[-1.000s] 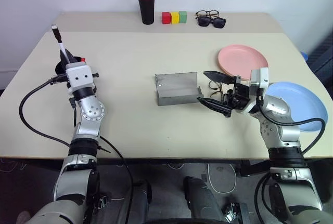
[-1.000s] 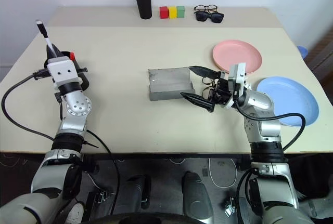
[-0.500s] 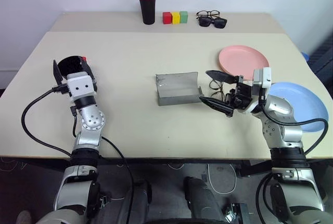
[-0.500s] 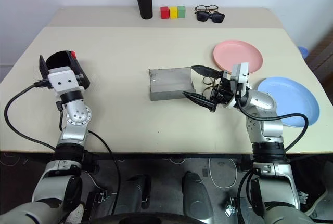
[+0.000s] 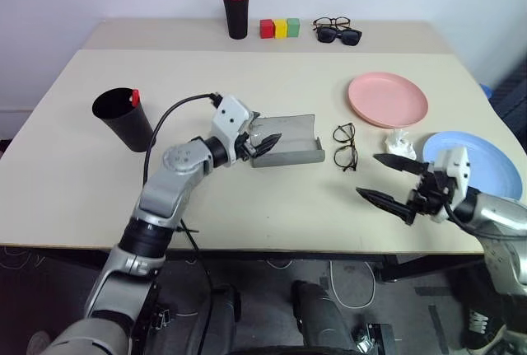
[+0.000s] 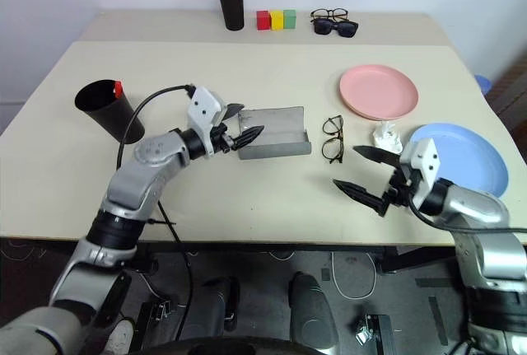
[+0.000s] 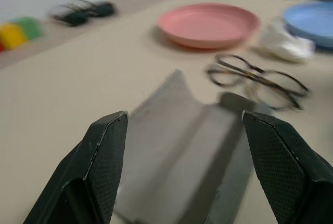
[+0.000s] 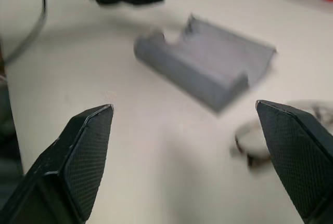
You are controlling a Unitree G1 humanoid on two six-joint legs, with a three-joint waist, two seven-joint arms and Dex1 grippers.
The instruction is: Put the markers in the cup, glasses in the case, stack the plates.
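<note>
The left gripper (image 5: 265,142) hangs open at the grey case (image 5: 288,141). The right gripper (image 5: 387,179), jaws wide, holds nothing near the glasses (image 5: 345,146).

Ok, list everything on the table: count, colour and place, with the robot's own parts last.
cup: one, black, near the table's left edge, a red marker tip at its rim.
case: one, grey, open, table centre.
glasses: one pair, thin dark frame, flat just right of the case.
plates: two; pink plate right of centre, blue plate at the right edge.
white crumpled wad: one, between the plates.
pen pot: one, black, back edge, holding red and orange markers.
blocks: three, red, yellow, green, beside the pot.
back glasses: two pairs, clear and dark-lensed.
left gripper: jaws open, at the case's left end.
right gripper: jaws open, front right of the glasses.
</note>
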